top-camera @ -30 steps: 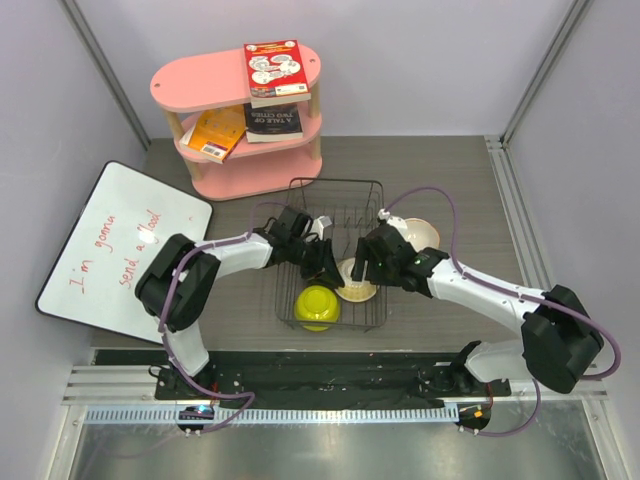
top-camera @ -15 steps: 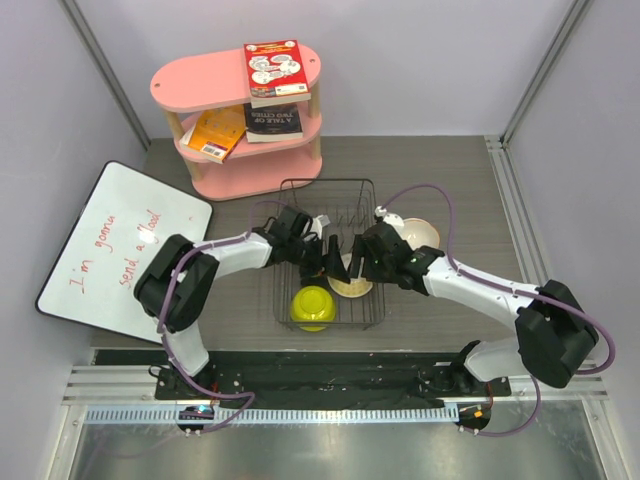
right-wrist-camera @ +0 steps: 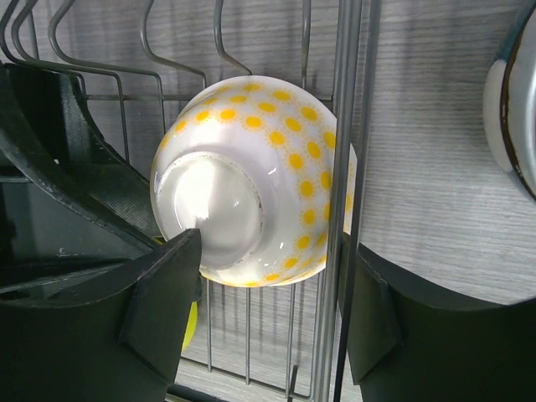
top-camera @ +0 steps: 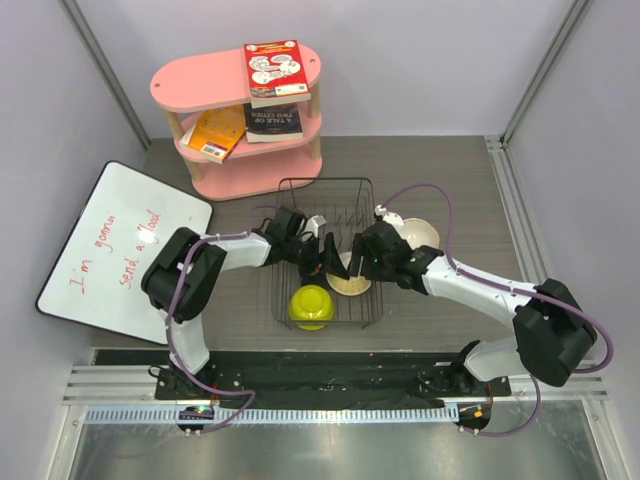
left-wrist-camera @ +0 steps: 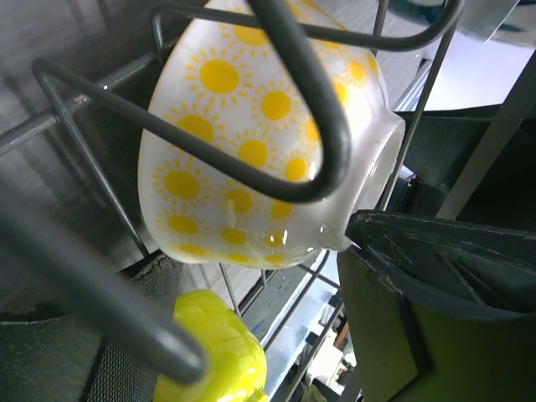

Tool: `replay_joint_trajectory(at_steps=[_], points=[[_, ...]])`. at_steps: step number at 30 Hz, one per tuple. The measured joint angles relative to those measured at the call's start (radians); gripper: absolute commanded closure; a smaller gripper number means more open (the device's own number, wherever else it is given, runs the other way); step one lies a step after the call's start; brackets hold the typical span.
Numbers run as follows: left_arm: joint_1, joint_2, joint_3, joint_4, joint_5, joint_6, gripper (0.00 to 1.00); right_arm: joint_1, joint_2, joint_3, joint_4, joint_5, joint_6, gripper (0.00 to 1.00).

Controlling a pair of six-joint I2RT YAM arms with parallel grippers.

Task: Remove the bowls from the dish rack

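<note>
The black wire dish rack (top-camera: 283, 215) stands mid-table. A white bowl with yellow suns (top-camera: 351, 285) leans on its side among the tines (left-wrist-camera: 251, 142) (right-wrist-camera: 251, 176), and a yellow-green bowl (top-camera: 311, 305) (left-wrist-camera: 213, 352) lies upside down in the near part. My left gripper (top-camera: 325, 262) (left-wrist-camera: 251, 335) is open just left of the sun bowl, holding nothing. My right gripper (top-camera: 358, 262) (right-wrist-camera: 272, 318) is open and straddles the sun bowl. Its left finger (right-wrist-camera: 159, 310) touches the bowl's foot, and its right finger (right-wrist-camera: 394, 327) is outside the rack's side wire.
One bowl sits on the table right of the rack, cream inside with teal on its outside. A pink shelf (top-camera: 245, 130) with books stands behind, and a whiteboard (top-camera: 110, 250) lies at the left.
My left gripper has opened beside the sun bowl. The right gripper has stayed over that bowl, and the rack has slid a little to the left.
</note>
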Motion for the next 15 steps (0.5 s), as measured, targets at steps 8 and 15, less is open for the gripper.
replay_joint_trajectory(at_steps=[8, 15], points=[[0.014, 0.033, -0.002, 0.087, 0.031, -0.021, 0.23, -0.015, 0.011, 0.000, 0.025, 0.001, 0.010, 0.34], [0.017, 0.031, -0.028, 0.153, 0.036, -0.049, 0.26, -0.016, 0.015, 0.000, 0.029, 0.001, 0.010, 0.35]])
